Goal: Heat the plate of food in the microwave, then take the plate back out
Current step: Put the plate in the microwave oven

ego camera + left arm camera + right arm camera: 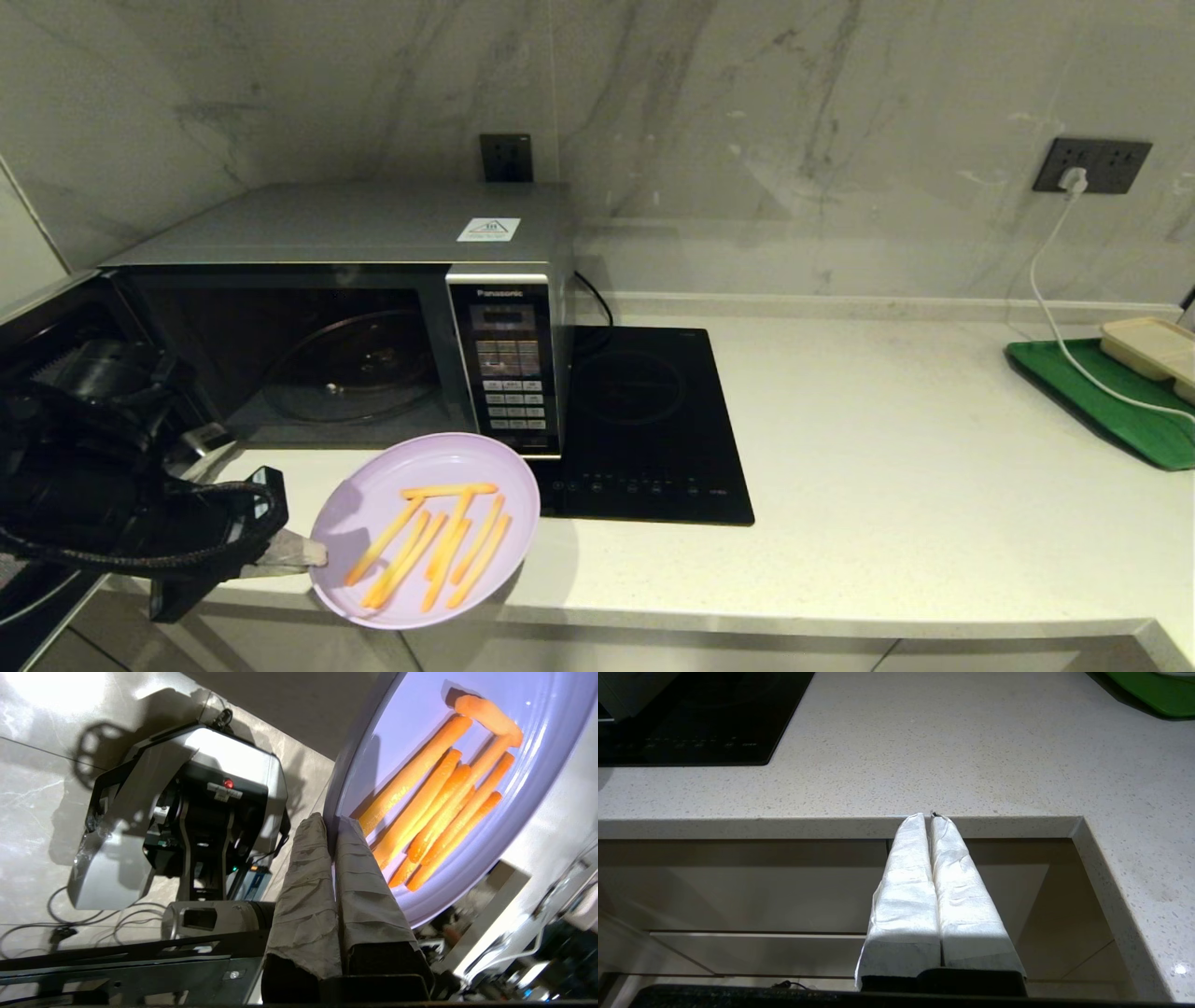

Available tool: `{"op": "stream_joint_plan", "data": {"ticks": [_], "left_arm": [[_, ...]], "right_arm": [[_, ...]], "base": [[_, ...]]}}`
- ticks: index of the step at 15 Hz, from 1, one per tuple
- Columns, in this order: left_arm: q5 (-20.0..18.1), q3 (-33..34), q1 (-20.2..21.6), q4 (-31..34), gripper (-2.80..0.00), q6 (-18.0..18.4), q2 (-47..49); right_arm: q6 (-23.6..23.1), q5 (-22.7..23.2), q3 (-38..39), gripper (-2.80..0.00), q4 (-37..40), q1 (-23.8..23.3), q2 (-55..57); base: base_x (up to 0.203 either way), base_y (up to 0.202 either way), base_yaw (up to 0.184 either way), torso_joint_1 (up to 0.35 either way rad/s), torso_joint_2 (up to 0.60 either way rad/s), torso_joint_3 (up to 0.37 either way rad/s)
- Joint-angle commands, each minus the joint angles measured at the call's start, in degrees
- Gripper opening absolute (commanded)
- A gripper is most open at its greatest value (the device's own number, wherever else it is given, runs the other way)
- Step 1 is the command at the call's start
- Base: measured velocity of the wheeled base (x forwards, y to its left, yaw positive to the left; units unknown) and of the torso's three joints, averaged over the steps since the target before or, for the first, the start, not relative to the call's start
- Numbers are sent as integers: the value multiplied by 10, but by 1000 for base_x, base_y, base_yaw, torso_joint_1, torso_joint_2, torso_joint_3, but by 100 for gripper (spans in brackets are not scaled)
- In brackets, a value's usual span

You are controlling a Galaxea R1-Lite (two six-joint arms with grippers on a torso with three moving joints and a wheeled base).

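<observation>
Lilac plate of food (426,527) pinched by L hand (316,556), microwave (345,322) open

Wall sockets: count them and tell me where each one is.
2. One wall socket sits behind the microwave, above its top; the other is on the right wall, above the green tray, with a white plug in it. The microwave could hide more.

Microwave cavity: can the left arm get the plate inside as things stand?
Probably yes. The microwave door is swung open, its turntable bare, and the left gripper holds the plate of food by its rim just before the opening.
</observation>
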Motion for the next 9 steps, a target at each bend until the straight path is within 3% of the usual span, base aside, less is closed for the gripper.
{"op": "stream_joint_plan", "data": {"ticks": [1,4,9], "left_arm": [[-24,12,68,2,-280,21,-8],[-40,14,130,-2,-280,56,5],[-41,4,158,-68,-280,40,46]], "right_arm": [[0,0,0,-280,0,0,0],[0,0,0,-280,0,0,0],[0,0,0,-280,0,0,0]], "base": [[0,0,0,0,0,0],[0,0,0,0,0,0],[0,0,0,0,0,0]]}}
